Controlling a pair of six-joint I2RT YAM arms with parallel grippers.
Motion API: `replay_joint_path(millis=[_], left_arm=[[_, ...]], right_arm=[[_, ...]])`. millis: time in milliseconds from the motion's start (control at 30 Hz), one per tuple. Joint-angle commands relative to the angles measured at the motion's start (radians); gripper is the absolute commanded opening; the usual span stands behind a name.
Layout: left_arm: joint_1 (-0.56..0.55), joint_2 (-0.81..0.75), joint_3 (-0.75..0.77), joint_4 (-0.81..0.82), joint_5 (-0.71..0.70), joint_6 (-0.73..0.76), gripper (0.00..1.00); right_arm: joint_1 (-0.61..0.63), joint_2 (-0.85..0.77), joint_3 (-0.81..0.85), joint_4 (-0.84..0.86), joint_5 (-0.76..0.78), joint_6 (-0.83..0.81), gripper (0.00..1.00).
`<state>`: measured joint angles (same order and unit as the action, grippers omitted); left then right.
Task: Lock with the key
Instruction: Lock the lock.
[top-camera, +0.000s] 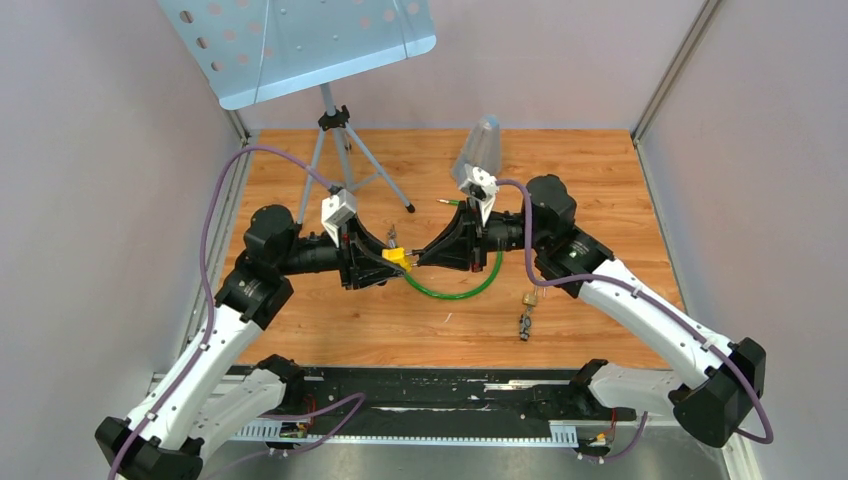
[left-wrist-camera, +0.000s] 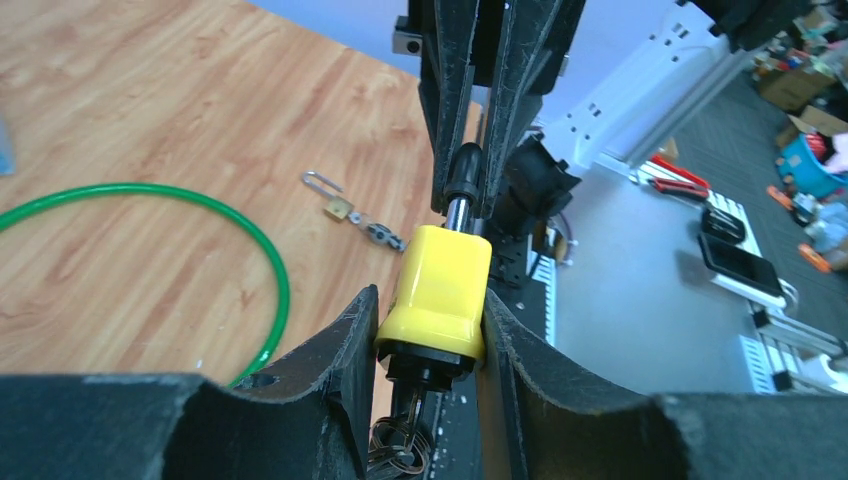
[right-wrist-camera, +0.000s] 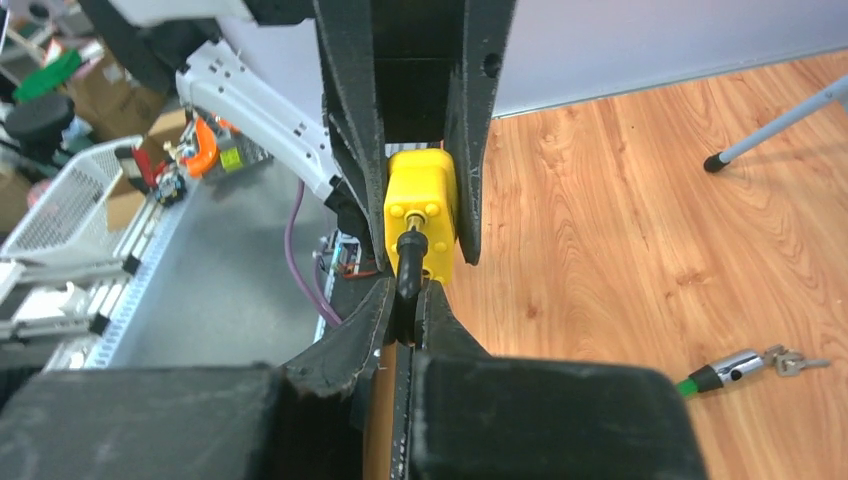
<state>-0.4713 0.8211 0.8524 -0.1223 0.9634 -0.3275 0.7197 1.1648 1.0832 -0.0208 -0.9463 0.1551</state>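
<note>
At the middle of the wooden table (top-camera: 600, 180), the two arms meet around one yellow plastic block-shaped lock body (right-wrist-camera: 420, 200), held up off the boards. Everything else is placed relative to it.

The left gripper (left-wrist-camera: 428, 305) is clamped on the lock body, one black finger pressed flat against each of its two sides. The right gripper (right-wrist-camera: 408, 292) comes in from the opposite end. Its two fingers are pinched together on the lock's black-sleeved U-shaped shackle, whose two metal legs run to the end face of the yellow body.

From the other end of the body, nearest the left wrist camera, hangs one ring of small metal keys (left-wrist-camera: 398, 445). It is dark and partly cut off by the frame edge, so the number of keys cannot be told.

One thin green plastic-coated cable (top-camera: 458, 293) lies in a loop on the table just beneath and to the right of the lock body, on the side nearer the arm bases.

Farther right and nearer the bases, well apart from the yellow body, one small brass padlock (left-wrist-camera: 338, 207) lies flat with its shackle raised and a short metal attachment touching it.

On the far side of the lock body lies one green-sleeved metal tip (right-wrist-camera: 722, 374), with what may be a key or two beside it.

Beyond the body to the far left stands one pale blue perforated metal music stand (top-camera: 300, 45) on three thin legs.
</note>
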Motion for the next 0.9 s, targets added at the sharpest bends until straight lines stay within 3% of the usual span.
replay_joint_path(millis=[0,67,267,467,533,733,867], left_arm=[[-0.004,-0.023,-0.009,0.114,-0.111,0.025,0.00],[-0.004,-0.029,-0.014,0.134,-0.134,0.007,0.00],[-0.004,-0.053,-0.037,0.270,-0.091,-0.067,0.26],[-0.004,-0.076,-0.045,0.390,-0.083,-0.141,0.45],[-0.004,-0.077,-0.038,0.437,-0.123,-0.202,0.58],[-0.004,-0.063,-0.046,0.664,-0.145,-0.381,0.69],[-0.004,-0.050,-0.057,0.696,-0.149,-0.408,0.72]], right_arm=[[0.010,-0.036,-0.062,0.240,0.124,0.229,0.00],[0.011,-0.056,-0.100,0.327,0.160,0.278,0.00],[0.012,-0.131,-0.174,0.503,0.189,0.316,0.00],[0.018,-0.195,-0.177,0.534,0.172,0.290,0.00],[0.020,-0.198,-0.169,0.534,0.176,0.307,0.00],[0.023,-0.176,-0.152,0.591,0.190,0.444,0.00],[0.035,-0.167,-0.158,0.624,0.200,0.476,0.00]])
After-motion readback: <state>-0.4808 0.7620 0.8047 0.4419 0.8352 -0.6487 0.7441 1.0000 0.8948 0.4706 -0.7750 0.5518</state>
